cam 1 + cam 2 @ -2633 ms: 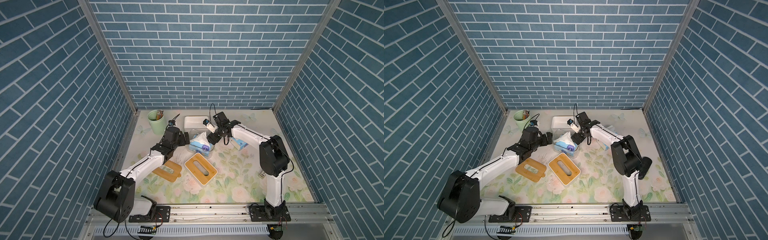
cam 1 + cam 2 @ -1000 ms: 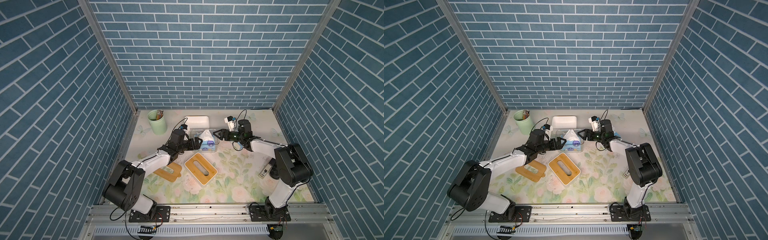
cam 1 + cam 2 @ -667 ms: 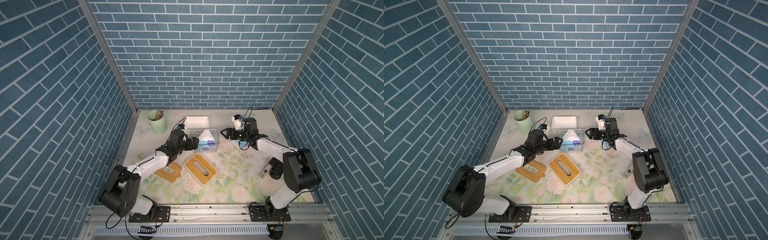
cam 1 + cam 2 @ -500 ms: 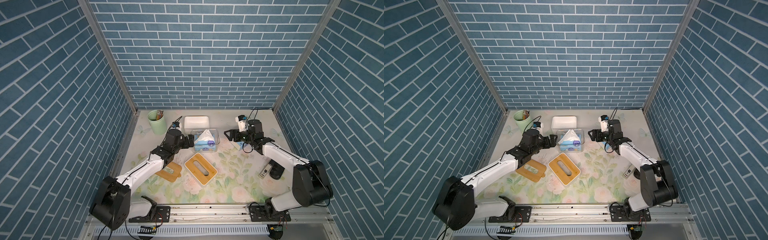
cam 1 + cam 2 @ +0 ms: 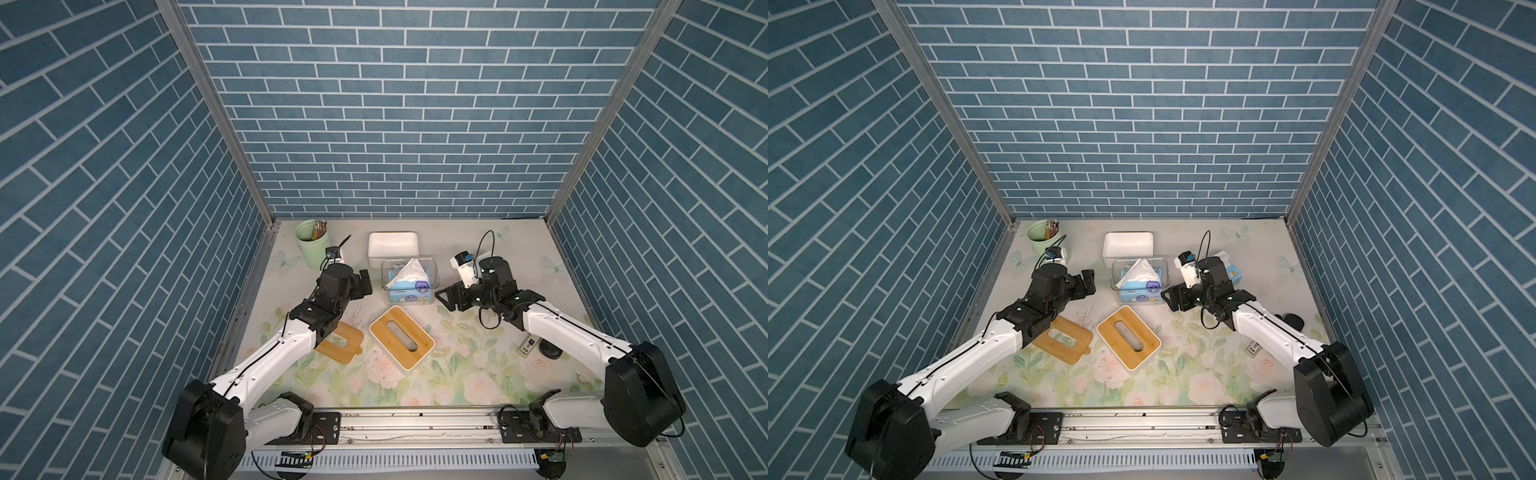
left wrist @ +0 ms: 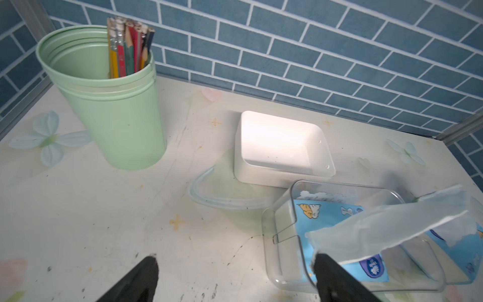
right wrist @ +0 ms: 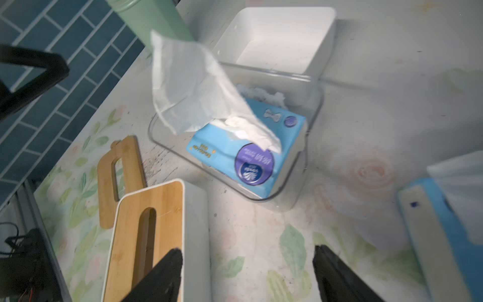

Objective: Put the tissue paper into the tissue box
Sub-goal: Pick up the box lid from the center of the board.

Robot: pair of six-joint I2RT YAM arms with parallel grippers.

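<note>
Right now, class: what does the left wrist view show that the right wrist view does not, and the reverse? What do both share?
Left wrist only: the coloured pencils. Right wrist only: the bamboo-lidded tissue box and the loose bamboo lid. Both: the clear container holding the blue tissue pack, a second tissue pack, and the white box.

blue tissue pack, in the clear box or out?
In. The blue tissue pack lies inside the clear box, whose walls surround it in the right wrist view, with one tissue sticking up.
</note>
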